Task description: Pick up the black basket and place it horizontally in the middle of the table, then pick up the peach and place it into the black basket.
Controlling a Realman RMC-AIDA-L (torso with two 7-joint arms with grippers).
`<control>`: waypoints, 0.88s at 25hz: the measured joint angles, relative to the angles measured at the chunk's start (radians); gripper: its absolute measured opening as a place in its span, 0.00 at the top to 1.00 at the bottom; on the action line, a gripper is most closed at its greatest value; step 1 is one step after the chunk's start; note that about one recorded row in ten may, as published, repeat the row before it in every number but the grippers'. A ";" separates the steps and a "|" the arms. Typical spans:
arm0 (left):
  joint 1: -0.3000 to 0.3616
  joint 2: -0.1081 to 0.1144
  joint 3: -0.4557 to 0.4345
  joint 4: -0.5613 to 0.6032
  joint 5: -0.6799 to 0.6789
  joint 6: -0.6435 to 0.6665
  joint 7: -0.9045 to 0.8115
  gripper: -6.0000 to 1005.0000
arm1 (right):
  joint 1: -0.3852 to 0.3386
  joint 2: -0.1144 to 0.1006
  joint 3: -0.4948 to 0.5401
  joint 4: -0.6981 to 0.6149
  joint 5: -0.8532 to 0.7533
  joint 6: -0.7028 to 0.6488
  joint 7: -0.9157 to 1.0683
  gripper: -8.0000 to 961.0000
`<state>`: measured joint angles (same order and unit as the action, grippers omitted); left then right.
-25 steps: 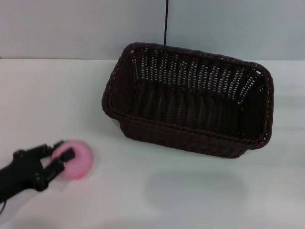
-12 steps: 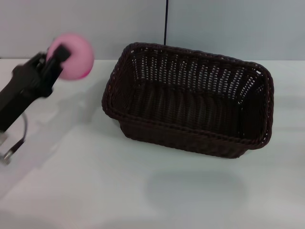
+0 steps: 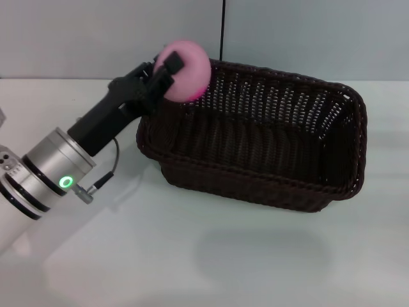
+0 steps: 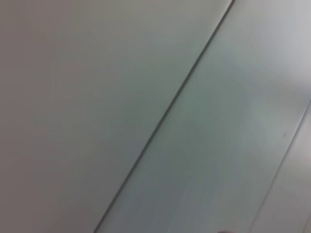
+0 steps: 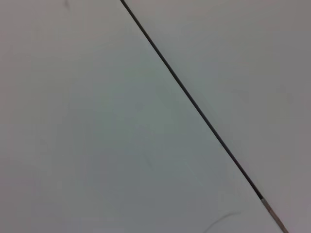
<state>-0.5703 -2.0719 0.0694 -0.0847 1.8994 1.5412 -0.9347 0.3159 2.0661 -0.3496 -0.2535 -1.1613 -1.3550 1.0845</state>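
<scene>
The black basket (image 3: 255,137) lies lengthwise across the middle of the white table (image 3: 192,256), its opening up. My left gripper (image 3: 171,69) is shut on the pink peach (image 3: 188,70) and holds it in the air above the basket's far left corner, over the rim. The left arm reaches in from the lower left. The basket's inside looks empty. The right gripper is out of view. The wrist views show only pale wall panels.
A grey wall (image 3: 96,38) with a dark vertical seam (image 3: 223,29) stands behind the table. A wide band of bare white tabletop lies in front of the basket.
My left gripper has carried the peach from low at the table's front left, up, then right, to above the basket's far left corner. The basket has not moved.
</scene>
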 joint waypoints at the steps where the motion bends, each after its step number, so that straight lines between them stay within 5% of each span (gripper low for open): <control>1: -0.002 0.000 0.000 -0.003 0.004 -0.004 0.001 0.83 | 0.000 0.000 0.003 0.001 0.000 0.001 0.000 0.52; 6: -0.001 0.001 0.000 -0.005 0.022 -0.009 -0.001 0.80 | 0.000 -0.003 0.010 -0.003 0.005 0.000 0.000 0.52; 12: 0.000 0.001 0.000 -0.008 0.023 -0.007 -0.012 0.36 | -0.001 -0.005 0.011 -0.002 0.006 0.003 -0.001 0.52; 22: 0.027 0.007 -0.044 -0.001 0.016 0.086 -0.022 0.31 | -0.001 -0.005 0.012 -0.001 0.011 0.005 -0.010 0.52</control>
<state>-0.5429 -2.0648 0.0258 -0.0855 1.9157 1.6267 -0.9565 0.3147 2.0616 -0.3375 -0.2545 -1.1507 -1.3497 1.0749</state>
